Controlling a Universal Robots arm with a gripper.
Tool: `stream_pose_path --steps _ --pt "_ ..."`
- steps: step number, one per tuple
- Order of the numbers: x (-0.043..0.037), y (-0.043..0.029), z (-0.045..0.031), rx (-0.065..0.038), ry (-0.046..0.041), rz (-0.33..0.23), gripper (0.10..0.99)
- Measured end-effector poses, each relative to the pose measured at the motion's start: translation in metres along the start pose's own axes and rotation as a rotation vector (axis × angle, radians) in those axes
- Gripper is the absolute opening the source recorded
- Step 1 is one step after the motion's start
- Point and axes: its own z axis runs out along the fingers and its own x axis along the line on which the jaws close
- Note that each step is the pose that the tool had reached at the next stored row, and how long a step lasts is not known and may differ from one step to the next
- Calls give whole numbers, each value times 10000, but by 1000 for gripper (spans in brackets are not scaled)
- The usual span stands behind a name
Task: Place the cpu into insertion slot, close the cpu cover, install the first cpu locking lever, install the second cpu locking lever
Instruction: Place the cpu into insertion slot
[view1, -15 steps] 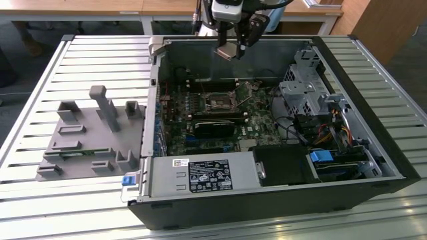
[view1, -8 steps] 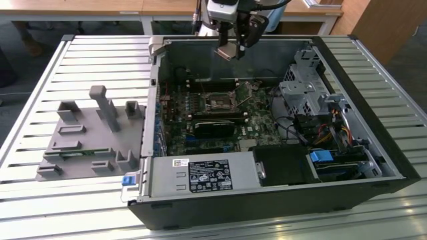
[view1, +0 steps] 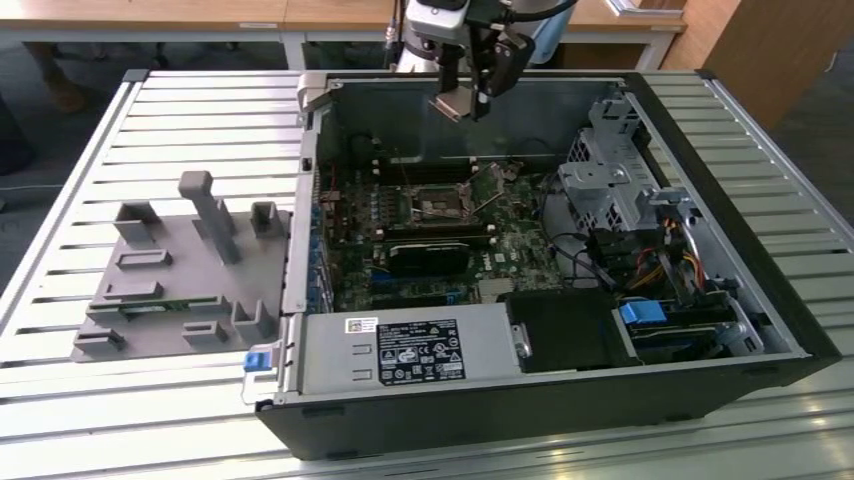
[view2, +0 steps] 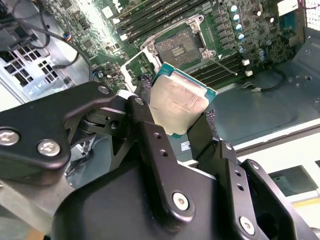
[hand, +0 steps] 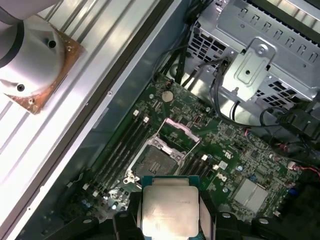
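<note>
Slatted bench (view1: 200, 110) carries an open case (view1: 534, 410); the claw (view2: 176, 117), clamped on the cpu (view2: 179, 100), hangs over the motherboard (hand: 225, 145) near the bare slot (view2: 177, 47).

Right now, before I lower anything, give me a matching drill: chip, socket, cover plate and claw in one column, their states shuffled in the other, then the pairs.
1. chip
2. socket
3. cover plate
4. claw

A. swung open next to the socket
B. shut on the chip
C. held up in the air, not seated
D. empty, dark centre showing

Pairs: 1-C, 2-D, 3-A, 4-B.
</note>
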Motion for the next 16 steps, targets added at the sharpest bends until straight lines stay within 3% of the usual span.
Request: stream_pose_path --steps 16 --pt "0 -1 12 -18 -92 1055 541"
